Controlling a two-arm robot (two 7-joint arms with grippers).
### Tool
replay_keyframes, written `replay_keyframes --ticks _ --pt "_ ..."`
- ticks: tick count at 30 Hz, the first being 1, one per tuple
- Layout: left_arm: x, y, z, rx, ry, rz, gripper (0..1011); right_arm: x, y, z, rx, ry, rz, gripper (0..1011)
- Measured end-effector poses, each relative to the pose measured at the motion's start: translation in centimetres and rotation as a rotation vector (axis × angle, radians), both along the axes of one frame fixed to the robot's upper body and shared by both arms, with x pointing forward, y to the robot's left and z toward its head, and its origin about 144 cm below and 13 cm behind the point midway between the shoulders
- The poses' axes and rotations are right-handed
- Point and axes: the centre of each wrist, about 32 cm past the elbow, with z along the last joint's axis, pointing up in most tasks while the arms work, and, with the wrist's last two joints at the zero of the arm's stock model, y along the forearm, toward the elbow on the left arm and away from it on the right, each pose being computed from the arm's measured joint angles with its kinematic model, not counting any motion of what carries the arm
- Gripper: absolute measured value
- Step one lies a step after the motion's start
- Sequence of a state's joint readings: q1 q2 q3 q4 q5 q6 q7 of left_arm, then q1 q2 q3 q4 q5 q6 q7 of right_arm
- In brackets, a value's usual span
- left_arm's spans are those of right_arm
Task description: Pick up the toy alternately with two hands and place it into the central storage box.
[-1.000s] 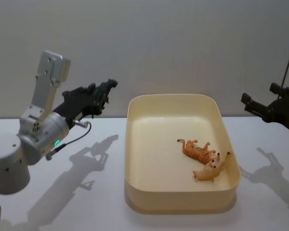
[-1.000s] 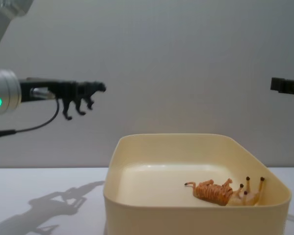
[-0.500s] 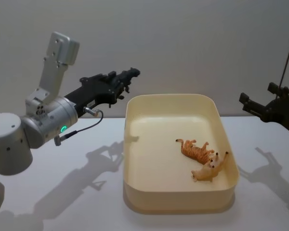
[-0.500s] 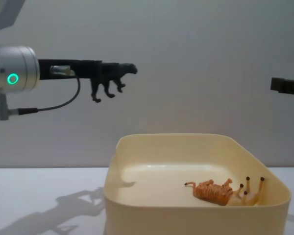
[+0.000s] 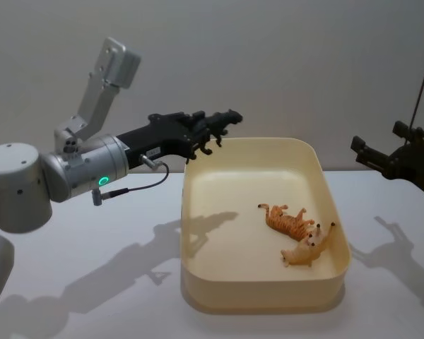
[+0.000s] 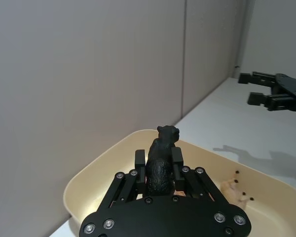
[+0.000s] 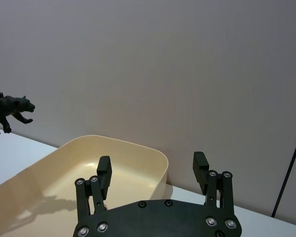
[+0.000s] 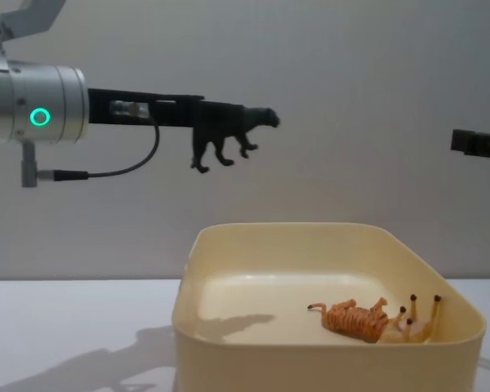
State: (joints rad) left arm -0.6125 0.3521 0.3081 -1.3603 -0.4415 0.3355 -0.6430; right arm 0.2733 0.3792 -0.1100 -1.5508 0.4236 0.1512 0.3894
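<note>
Small black plastic panther figure is clamped by its hindquarters between the fingers of the left black angular gripper, body level, head pointing away from the arm toward the robot's right. From the chest view the figure hangs in the air well above the far-left rim of the large cream-yellow rectangular plastic tub with rounded corners; from the head view it sits over the tub's far-left corner, not touching it. Left wrist view shows the same grip from behind: panther upright between the two finger pads, tub below. The left gripper is on a silver cylindrical arm with a lit green ring light, reaching in from the left with a black cable looping under it. Inside the tub, toward its right-near side, lie an orange striped tiger figure on its side and a pale tan giraffe-like figure with legs up, the two touching each other. The panther's shadow falls on the tub floor at left. Right black angular gripper hovers off to the right of the tub, well apart from it, holding nothing; in the right wrist view its fingers are spread wide. Tub rests on a white tabletop against a plain grey wall.
</note>
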Motion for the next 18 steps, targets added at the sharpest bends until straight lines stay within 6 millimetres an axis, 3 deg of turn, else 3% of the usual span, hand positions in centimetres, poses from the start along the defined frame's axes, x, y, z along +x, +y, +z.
replay_keyframes --ticks 18 --pt "3.7 -1.2 0.7 0.064 0.106 -0.3 280 0.0 0.0 0.0 0.0 0.0 0.0 1001"
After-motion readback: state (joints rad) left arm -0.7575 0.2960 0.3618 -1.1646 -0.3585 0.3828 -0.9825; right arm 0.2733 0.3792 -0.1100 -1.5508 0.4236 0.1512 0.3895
